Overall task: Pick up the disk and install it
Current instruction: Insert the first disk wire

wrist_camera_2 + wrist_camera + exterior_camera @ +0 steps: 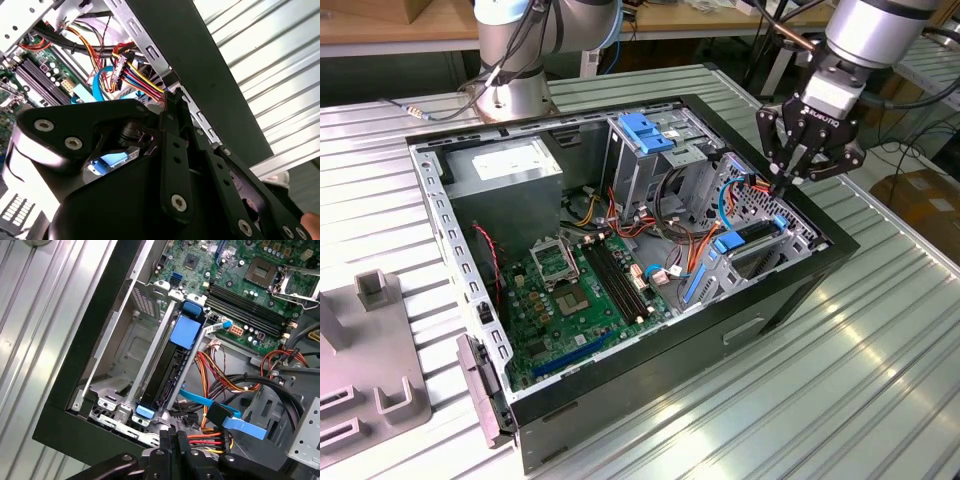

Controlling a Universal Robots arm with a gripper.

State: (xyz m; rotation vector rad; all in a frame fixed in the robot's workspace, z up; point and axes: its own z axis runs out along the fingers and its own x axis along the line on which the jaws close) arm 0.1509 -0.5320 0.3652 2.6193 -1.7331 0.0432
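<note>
Nearest the exterior view's camera, at its left, one grey slotted fixture (370, 370) lies on the ribbed metal table (840, 380). Beyond it sits one open black computer case (620, 270), with one green motherboard (575, 290) flat on its floor, one grey power-supply box (505, 170) in the far corner toward the exterior view's left, and one metal drive cage (645, 150) with a blue handle at the back. At the case's wall on the exterior view's right, the disk (172, 362) stands on edge in a metal bay; in the first wrist view its dark body shows between two silver rails, one blue tab at each end. One gripper (788, 180) hangs over that corner of the case, its black fingers (780, 155) drawn narrow with the tips close together and a bundle of coloured wires held between them; the tips are down among the red and orange cables (220, 385) just beside the bay. In the second wrist view this bundle of coloured wires (137, 75) ends in a white plug ahead of the fingertips. Farthest off, the base of one silver arm (515, 60) stands on the table behind the case.
</note>
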